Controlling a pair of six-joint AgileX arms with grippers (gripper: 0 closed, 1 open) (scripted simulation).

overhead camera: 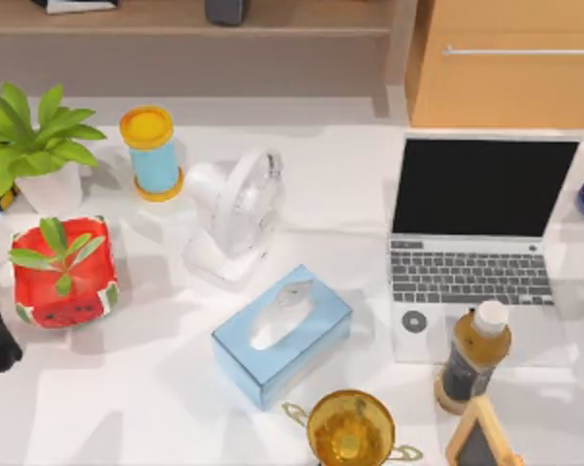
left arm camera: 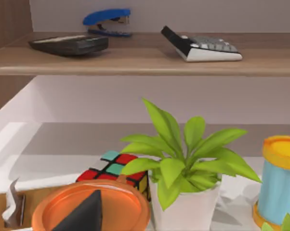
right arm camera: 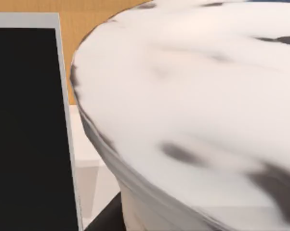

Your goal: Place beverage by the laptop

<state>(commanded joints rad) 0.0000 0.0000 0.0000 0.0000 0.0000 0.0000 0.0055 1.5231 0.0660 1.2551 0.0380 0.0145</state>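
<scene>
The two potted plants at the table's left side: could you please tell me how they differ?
The white-pot plant has a plain white pot and many long, spreading leaves; the watermelon-pot plant has a red, watermelon-patterned pot and fewer, smaller leaves. The white-pot plant stands nearer the shelf, the watermelon-pot plant nearer the front. Both stand upright with green leaves.

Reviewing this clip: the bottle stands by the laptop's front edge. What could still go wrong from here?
1. The bottle stands close to the laptop; a nudge could tip it onto the keyboard.
2. The gold cup and small chalkboard crowd the bottle, so an arm moving there might knock them.
3. The right wrist view looks at a white surface from very close beside the laptop screen; contact seems possible.
</scene>
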